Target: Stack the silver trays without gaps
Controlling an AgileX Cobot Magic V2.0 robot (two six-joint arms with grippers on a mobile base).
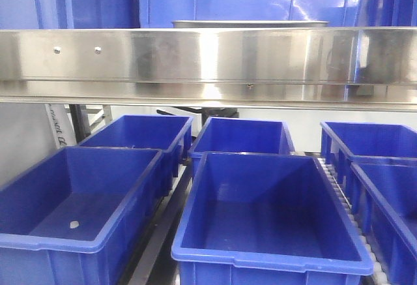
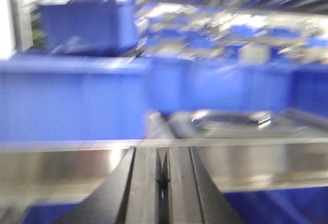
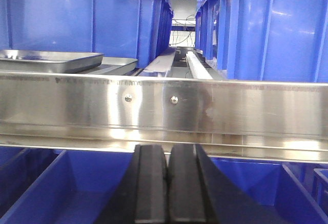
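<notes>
Both grippers, left [image 2: 163,183] and right [image 3: 167,183], closed, fingers together, holding nothing. Silver trays [image 3: 48,60] resting beyond steel rail [image 1: 208,63], near the middle beside blue bins [image 1: 267,213]. No legible writing.

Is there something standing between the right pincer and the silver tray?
Yes. In the right wrist view the long steel rail runs across the whole width, just ahead of the shut right pincer. The silver tray lies beyond that rail, to the left, so the pincer would probably have to rise over it.
</notes>
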